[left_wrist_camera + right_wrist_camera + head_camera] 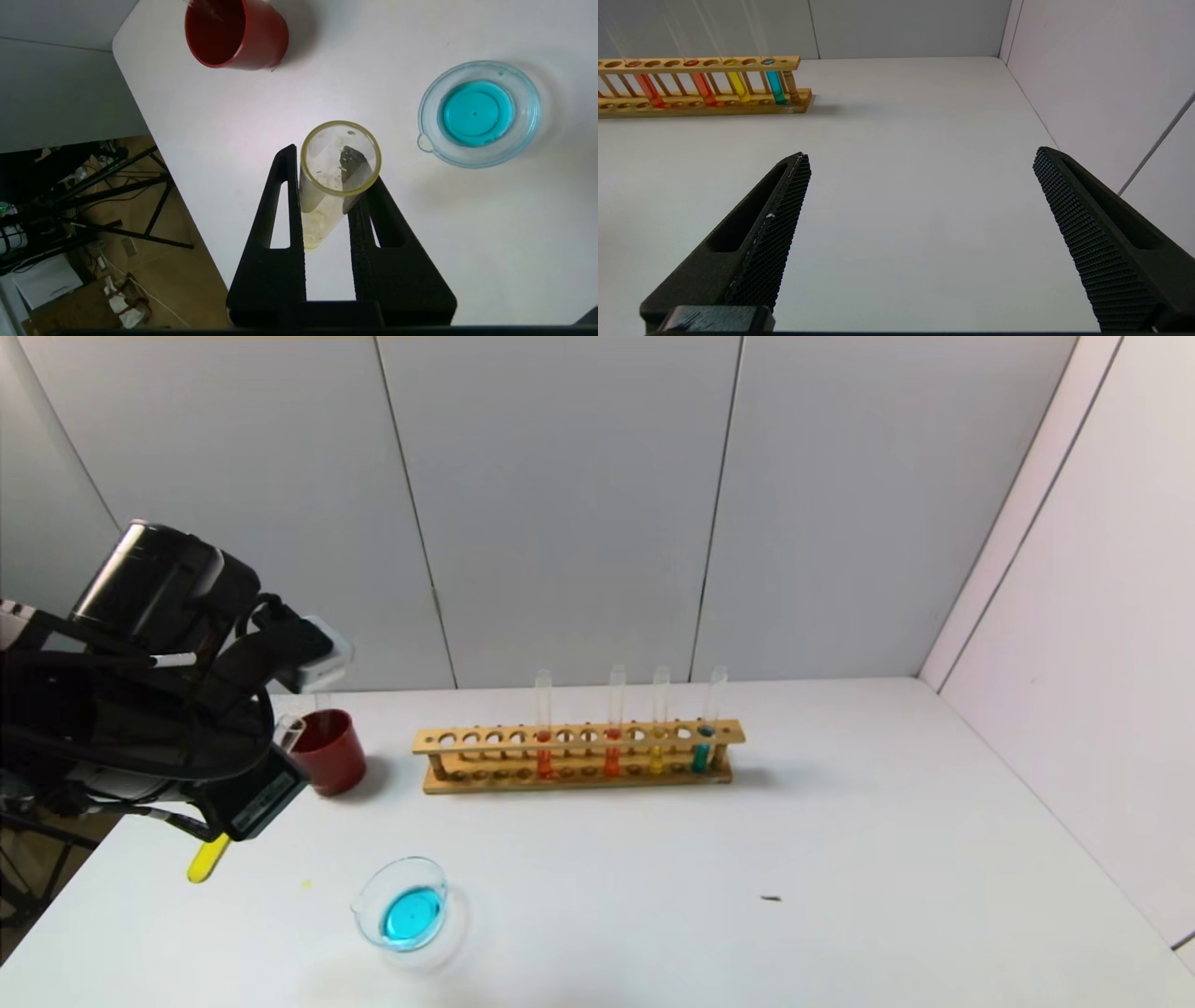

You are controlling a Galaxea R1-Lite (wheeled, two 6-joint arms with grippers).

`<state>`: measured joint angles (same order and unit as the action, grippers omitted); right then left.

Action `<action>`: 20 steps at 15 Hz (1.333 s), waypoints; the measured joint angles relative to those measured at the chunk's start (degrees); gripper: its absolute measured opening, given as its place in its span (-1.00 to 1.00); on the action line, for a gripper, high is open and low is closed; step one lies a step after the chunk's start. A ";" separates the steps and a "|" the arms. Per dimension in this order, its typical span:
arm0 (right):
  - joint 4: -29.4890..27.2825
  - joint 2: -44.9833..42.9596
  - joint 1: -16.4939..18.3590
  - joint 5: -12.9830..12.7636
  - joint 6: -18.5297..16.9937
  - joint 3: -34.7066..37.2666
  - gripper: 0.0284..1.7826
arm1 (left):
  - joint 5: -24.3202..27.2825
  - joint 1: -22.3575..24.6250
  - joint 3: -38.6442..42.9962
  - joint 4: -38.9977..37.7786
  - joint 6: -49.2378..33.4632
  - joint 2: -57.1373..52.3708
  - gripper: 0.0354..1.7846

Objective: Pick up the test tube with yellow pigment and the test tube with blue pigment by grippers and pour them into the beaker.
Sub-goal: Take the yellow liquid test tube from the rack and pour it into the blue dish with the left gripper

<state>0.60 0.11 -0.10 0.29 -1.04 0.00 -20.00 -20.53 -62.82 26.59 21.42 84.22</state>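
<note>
Two fingers of the left gripper [334,186] pinch the yellow tube [207,859] at the left of the head frame, near the table [840,859] edge. Lower centre-left, the beaker [403,903] holds blue liquid, apart from the red cup [329,751]. Four tubes stand in the rack [579,751] mid-frame, the blue tube [702,747] rightmost. The right gripper [920,233] is spread wide over bare table.

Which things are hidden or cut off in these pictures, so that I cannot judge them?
- Head view: the left hand covers the middle of the yellow tube; its grip shows only in the left wrist view.
- Left wrist view: the red cup is cut by the picture's edge.
- Right wrist view: the wooden rack is cut by the edge; the beaker is absent.
</note>
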 joint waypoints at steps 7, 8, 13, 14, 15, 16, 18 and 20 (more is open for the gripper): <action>0.00 0.00 -0.01 0.00 0.00 0.00 0.96 | -2.84 -0.94 1.68 3.78 2.11 3.54 -0.68; 0.00 0.00 -0.01 -0.05 0.00 0.00 0.96 | -3.43 -1.63 2.07 3.82 2.17 4.23 -0.68; 0.00 0.00 0.00 0.00 -0.01 0.00 0.96 | -6.36 -4.00 3.69 5.83 2.65 7.81 -0.68; -0.02 0.00 0.00 0.00 -0.01 0.00 0.96 | -6.42 -4.16 3.84 6.99 2.67 8.44 -0.68; -0.02 0.00 0.00 0.00 -0.01 0.00 0.96 | -6.45 -4.41 4.11 7.53 2.67 9.02 -0.68; 0.00 0.00 0.00 0.00 -0.01 0.00 0.96 | -6.80 -4.66 4.61 7.80 2.72 9.87 -0.68; 0.00 0.00 0.00 -0.05 -0.01 0.00 0.96 | -7.91 -4.94 5.68 7.86 2.72 11.82 -0.68; 0.00 0.00 0.00 -0.02 -0.01 0.00 0.96 | -8.27 -6.07 6.73 7.89 2.65 13.79 -0.68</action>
<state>0.60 0.11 -0.10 0.27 -1.05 0.00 -28.27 -26.60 -56.09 34.47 24.06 98.01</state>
